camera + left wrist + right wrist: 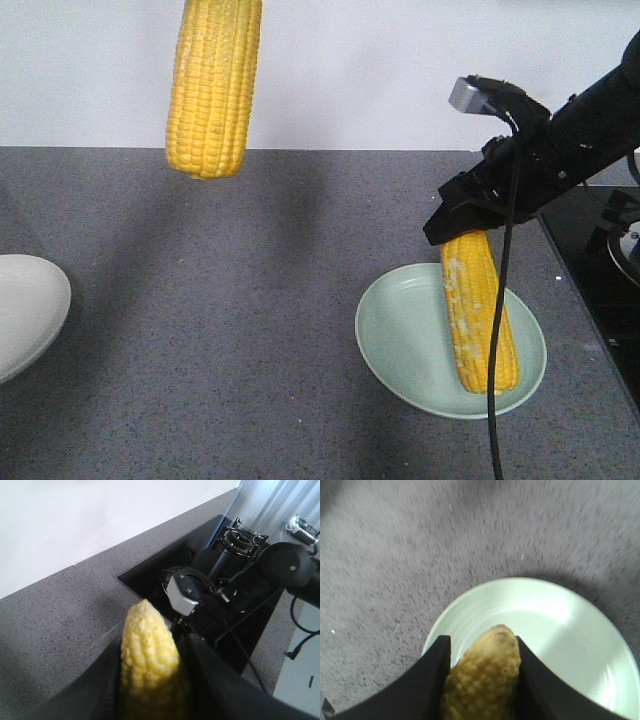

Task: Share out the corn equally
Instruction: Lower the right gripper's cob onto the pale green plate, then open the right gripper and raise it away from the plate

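So we're maybe halfway: right gripper (470,222) clamped on the patchy cob (480,312) over the green plate (400,340) lower right, left gripper (150,680) clamped on another cob (149,657) upper left; white plate (25,305) looks bare.

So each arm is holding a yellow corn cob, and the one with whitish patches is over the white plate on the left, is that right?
Nearly. Each arm does hold a yellow corn cob, but the cob with whitish patches, gripped by the right end effector, is over the pale green round plate on the right, as the exterior front-facing view shows. The white plate on the left has nothing on the part in view.
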Available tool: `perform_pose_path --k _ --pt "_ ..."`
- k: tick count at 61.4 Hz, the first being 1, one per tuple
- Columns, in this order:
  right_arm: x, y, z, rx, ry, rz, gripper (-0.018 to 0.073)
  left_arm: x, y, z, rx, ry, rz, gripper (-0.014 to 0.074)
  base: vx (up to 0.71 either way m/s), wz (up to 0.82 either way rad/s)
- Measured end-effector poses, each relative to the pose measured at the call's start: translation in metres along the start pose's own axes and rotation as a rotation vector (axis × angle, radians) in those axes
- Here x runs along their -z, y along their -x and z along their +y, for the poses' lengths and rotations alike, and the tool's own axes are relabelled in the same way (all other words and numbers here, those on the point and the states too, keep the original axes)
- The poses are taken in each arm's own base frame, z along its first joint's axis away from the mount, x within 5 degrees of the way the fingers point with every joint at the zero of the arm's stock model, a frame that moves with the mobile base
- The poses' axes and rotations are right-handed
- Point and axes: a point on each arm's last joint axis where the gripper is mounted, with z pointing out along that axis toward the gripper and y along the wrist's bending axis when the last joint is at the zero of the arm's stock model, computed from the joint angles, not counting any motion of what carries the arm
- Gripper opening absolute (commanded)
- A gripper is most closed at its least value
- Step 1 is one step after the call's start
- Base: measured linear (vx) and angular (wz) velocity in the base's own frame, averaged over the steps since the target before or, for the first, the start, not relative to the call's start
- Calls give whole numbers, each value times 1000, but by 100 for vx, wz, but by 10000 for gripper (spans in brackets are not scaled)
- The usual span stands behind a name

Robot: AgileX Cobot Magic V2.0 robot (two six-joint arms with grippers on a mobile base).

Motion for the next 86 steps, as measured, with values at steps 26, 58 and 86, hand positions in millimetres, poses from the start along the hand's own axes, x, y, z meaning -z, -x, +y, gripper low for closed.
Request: perform_pose_path --k 26,58,86 --pt "-19 2 -13 11 6 32 69 0 0 0 0 0 0 -8 0 0" --pt "-19 1 -15 21 -15 46 403 0 0 0 0 0 0 -8 0 0" --pt "-6 5 -5 26 -12 -38 251 0 0 0 0 0 0 -8 0 0"
